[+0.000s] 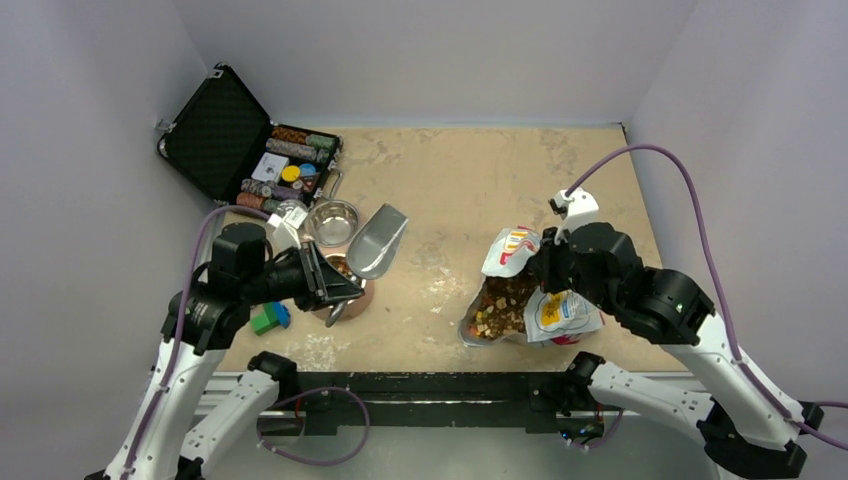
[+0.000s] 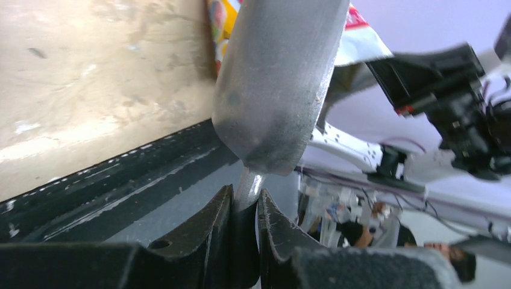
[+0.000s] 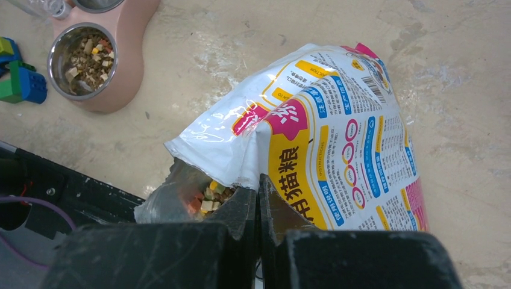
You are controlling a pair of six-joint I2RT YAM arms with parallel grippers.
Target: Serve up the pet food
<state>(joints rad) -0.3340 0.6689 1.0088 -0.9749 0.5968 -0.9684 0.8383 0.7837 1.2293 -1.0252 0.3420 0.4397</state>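
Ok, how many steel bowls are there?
2, both in the pink feeder: the far bowl looks empty; the near bowl holds kibble and sits partly under the left end effector in the top view. None seem hidden.

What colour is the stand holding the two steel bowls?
The stand is pale pink, which shows best in the right wrist view.

The top view looks down from high behind the near edge on the whole surface [image 1: 470,180]. Each wrist view is very near. The left one faces the scoop [image 2: 277,84] sideways. The right one looks down on the pet food bag [image 3: 325,138], which the top view also shows.
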